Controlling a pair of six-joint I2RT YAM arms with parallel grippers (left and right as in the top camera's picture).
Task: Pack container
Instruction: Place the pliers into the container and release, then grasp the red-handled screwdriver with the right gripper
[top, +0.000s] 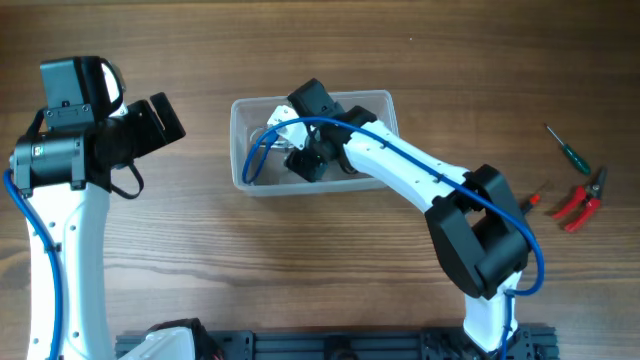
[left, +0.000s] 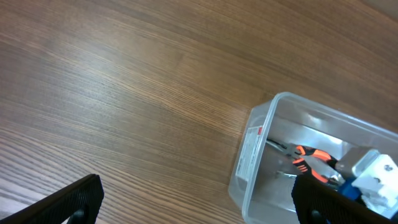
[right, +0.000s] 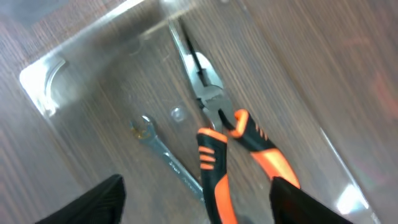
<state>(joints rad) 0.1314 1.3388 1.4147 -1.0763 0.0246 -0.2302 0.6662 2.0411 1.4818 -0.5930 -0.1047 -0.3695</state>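
Orange-handled pliers (right: 211, 102), wrench (right: 165, 155) in container (top: 238, 150); right gripper (right: 198, 198) wide above them, left gripper (left: 199, 202) wide at 9 o'clock. Risk: rim snagged on lift-out.

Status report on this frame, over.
Left tool open, clear of the container. Right tool open over container, above orange-handled pliers and wrench. Green screwdriver and red pliers unpacked on table, far right. Nothing in the way.

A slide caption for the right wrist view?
Open right gripper above orange-handled pliers and a wrench inside the clear container.
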